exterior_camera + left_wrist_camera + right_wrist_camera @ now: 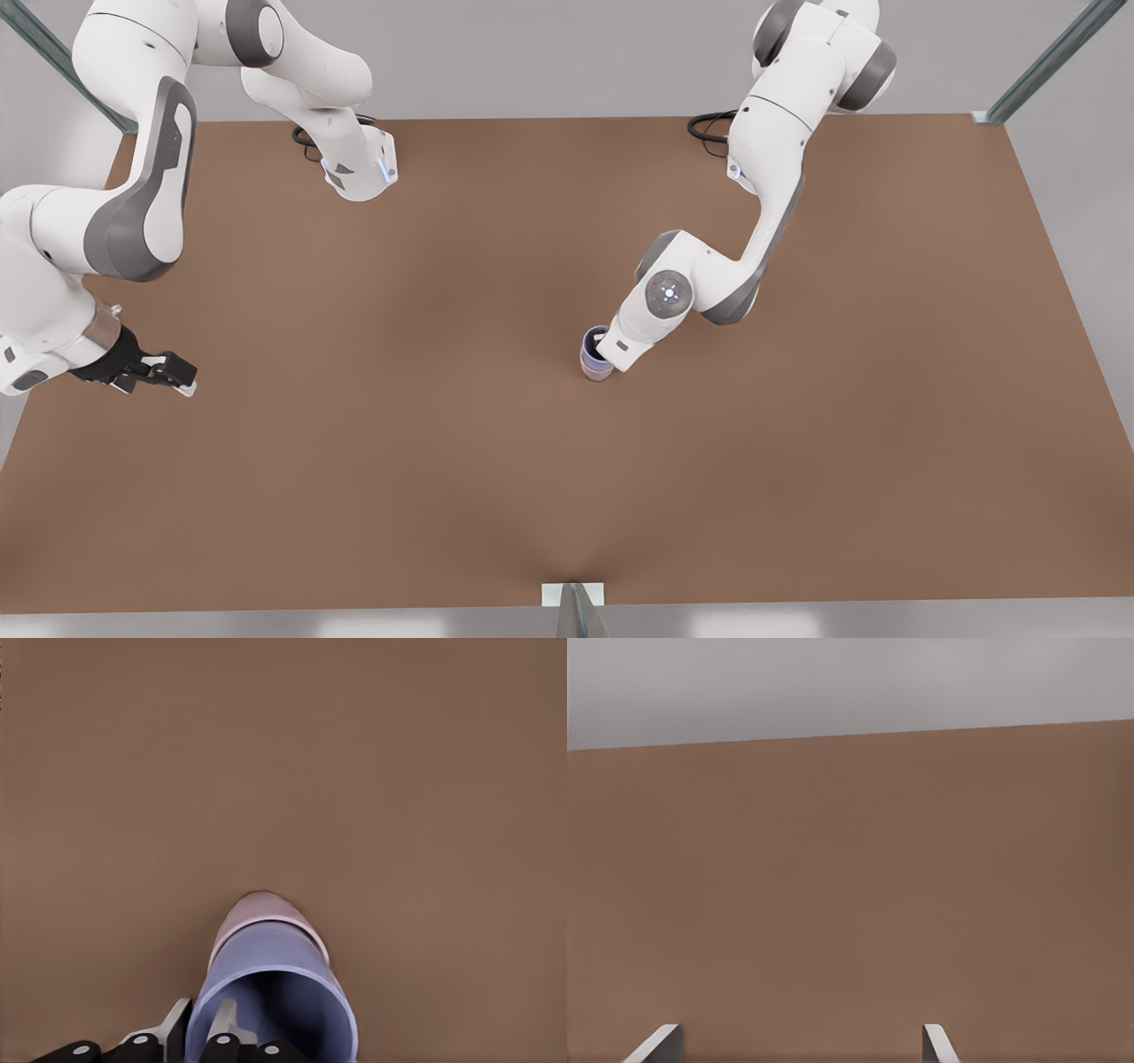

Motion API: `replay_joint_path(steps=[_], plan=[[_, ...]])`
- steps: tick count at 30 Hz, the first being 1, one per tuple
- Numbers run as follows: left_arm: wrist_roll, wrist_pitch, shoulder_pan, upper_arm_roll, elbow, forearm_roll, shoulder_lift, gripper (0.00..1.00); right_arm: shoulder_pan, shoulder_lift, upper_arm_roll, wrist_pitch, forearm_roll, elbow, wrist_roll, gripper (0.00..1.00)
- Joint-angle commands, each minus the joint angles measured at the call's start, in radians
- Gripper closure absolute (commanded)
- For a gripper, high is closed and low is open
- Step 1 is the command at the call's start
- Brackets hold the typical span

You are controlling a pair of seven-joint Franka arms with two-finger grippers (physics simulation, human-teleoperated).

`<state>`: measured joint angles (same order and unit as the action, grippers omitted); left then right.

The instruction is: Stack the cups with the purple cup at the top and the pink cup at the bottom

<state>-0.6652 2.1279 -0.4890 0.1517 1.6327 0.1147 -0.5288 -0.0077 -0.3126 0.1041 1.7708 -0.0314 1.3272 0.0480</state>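
Note:
The purple cup (pixel 592 342) sits nested inside the pink cup (pixel 596 371), which stands upright on the table near the middle. In the left wrist view the purple cup (pixel 275 961) shows its dark inside, and the pink cup (pixel 255 911) peeks out beneath it. My left gripper (pixel 604 351) (pixel 197 1024) is the one on the front view's right. It is shut on the purple cup's rim, one finger inside and one outside. My right gripper (pixel 174 376) (pixel 797 1043) waits open and holds nothing, high over the table at the front view's left edge.
The brown table (pixel 443 461) stretches wide around the cups. Both arm bases and their black cables (pixel 709 133) stand along the far edge. A metal bracket (pixel 573 595) sits at the near edge.

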Motion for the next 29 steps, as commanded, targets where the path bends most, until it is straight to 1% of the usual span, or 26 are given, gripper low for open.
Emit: replay_joint_path(steps=[1,2,3,4,5,9,11,12,14,15,16,17,18,19,20,21,22,23,24,25,29], plan=[[-0.117,-0.002,0.0,0.0,-0.001,-0.006,0.001,0.63,0.0,0.001,0.0,-0.001,-0.001,0.0,0.007,0.0],[-0.116,-0.002,0.0,0.0,-0.001,-0.01,0.001,0.51,0.0,0.001,0.0,0.001,-0.001,0.0,0.007,0.0],[-0.114,0.0,0.0,0.0,-0.001,-0.012,0.001,0.42,0.002,0.001,0.0,0.001,-0.001,0.0,0.006,0.0],[-0.111,0.0,0.0,0.0,-0.001,-0.015,0.001,0.34,0.0,0.0,0.0,0.001,-0.001,0.0,0.007,0.0],[-0.109,0.0,0.0,0.0,-0.001,-0.018,0.001,0.3,0.0,0.0,0.0,0.001,-0.001,0.0,0.006,0.0],[-0.108,-0.009,0.0,-0.001,-0.004,-0.018,0.018,0.29,0.002,-0.002,0.0,0.001,0.001,0.0,0.006,0.0],[-0.108,-0.141,0.001,-0.007,-0.079,-0.036,0.029,0.29,0.002,-0.003,0.0,0.002,0.001,0.0,0.006,0.0],[-0.082,-0.252,0.003,-0.012,-0.134,-0.053,0.044,0.29,0.0,-0.003,0.0,0.002,0.001,0.0,0.006,0.0],[0.047,-0.431,0.006,-0.075,-0.235,-0.052,0.079,0.29,0.002,-0.003,0.0,0.002,0.001,0.0,0.006,0.0],[0.162,-0.491,0.006,-0.133,-0.257,-0.05,0.096,0.27,0.0,-0.003,0.0,0.002,0.001,-0.002,0.006,0.0],[0.326,-0.506,0.006,-0.211,-0.257,-0.049,0.128,0.11,0.0,-0.003,0.0,0.001,-0.005,0.0,0.006,0.0],[0.465,-0.528,0.006,-0.283,-0.257,-0.049,0.148,0.0,0.0,-0.003,0.0,0.001,-0.012,0.0,0.006,0.0],[0.55,-0.542,0.004,-0.325,-0.257,-0.05,0.157,0.0,0.0,-0.003,0.0,0.001,-0.012,0.0,0.006,0.0],[0.598,-0.562,0.007,-0.386,-0.257,-0.049,0.196,0.0,0.0,-0.003,0.0,-0.001,-0.012,0.0,0.006,0.0],[0.601,-0.575,0.013,-0.411,-0.257,-0.052,0.22,0.0,0.0,-0.002,0.0,-0.001,-0.012,0.0,0.006,0.0],[0.68,-0.598,0.076,-0.387,-0.255,-0.052,0.251,0.0,0.0,-0.002,0.0,-0.001,-0.012,-0.002,0.006,0.0],[0.714,-0.605,0.156,-0.313,-0.257,-0.05,0.274,0.0,0.0,-0.002,0.0,-0.001,-0.012,0.0,0.006,0.0],[0.72,-0.605,0.239,-0.212,-0.269,-0.068,0.288,0.0,0.0,-0.002,0.0,0.001,-0.012,0.0,0.006,0.0],[0.724,-0.603,0.34,-0.077,-0.289,-0.159,0.291,0.0,0.0,-0.003,0.0,0.001,-0.012,0.0,0.006,0.0],[0.73,-0.586,0.363,-0.057,-0.29,-0.175,0.303,0.0,0.0,-0.003,0.0,0.001,-0.012,0.0,0.006,0.0],[0.756,-0.526,0.363,-0.057,-0.281,-0.179,0.303,0.0,0.0,-0.005,0.0,0.002,-0.012,-0.002,0.006,0.0]])
